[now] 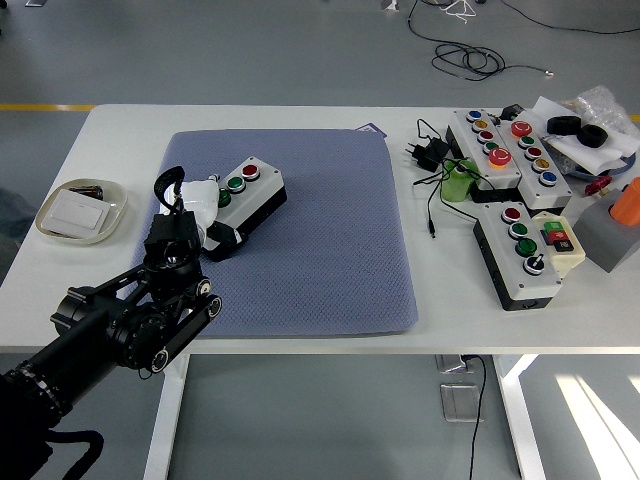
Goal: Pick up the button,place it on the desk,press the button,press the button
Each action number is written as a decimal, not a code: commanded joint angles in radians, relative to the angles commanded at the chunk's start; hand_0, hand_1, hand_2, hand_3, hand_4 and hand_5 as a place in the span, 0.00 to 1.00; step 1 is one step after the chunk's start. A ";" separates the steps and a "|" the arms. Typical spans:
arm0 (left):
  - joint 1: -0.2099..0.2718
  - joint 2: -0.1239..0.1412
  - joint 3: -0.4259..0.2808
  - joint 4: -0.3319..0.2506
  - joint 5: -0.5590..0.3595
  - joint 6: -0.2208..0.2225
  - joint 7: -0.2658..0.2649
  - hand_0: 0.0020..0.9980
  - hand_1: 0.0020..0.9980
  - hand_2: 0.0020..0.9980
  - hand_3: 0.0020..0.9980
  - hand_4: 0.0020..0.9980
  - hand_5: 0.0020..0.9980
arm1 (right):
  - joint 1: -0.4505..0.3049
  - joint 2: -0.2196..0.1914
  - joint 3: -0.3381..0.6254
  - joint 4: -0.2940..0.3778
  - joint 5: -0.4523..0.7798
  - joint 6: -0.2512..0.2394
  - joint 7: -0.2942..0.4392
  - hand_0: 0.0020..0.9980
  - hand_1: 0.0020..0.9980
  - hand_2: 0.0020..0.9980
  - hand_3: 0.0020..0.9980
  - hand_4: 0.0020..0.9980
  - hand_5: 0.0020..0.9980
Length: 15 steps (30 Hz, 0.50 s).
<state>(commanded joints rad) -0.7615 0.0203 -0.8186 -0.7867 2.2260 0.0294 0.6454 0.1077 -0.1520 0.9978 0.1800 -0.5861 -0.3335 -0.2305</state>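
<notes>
A button box (pixel 256 194), white on top with a black body and a red and two green buttons, is on the left part of the blue mat (pixel 320 250). It is tilted, with its black side showing. My left hand (pixel 204 200), white-fingered at the end of the black arm from the lower left, grips the box's near-left end. One green button is partly hidden by the hand. The right arm is out of view.
A white dish (pixel 80 211) with a card sits at the left edge. At the right are two larger button panels (pixel 500 146) (pixel 522 256), a green cylinder (pixel 459 183), a black power adapter (pixel 430 152) with cable, and an orange object (pixel 628 200).
</notes>
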 joint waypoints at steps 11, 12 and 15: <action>-0.004 0.011 0.001 -0.005 0.043 0.014 0.000 0.32 0.37 0.36 0.50 0.68 0.00 | 0.005 0.000 0.001 0.000 0.001 0.000 0.001 0.79 0.80 0.82 0.75 0.41 0.48; -0.004 0.012 0.001 -0.003 0.043 0.017 0.000 0.32 0.37 0.36 0.50 0.68 0.00 | 0.005 -0.001 0.002 0.000 0.001 -0.001 0.001 0.79 0.80 0.82 0.75 0.41 0.48; 0.000 0.018 0.000 -0.001 0.043 0.029 0.000 0.32 0.37 0.36 0.50 0.68 0.00 | 0.006 -0.001 0.002 0.000 -0.001 0.000 0.001 0.79 0.80 0.82 0.75 0.41 0.48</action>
<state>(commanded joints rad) -0.7619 0.0380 -0.8183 -0.7881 2.2689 0.0584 0.6454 0.1139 -0.1527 1.0002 0.1800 -0.5875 -0.3339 -0.2294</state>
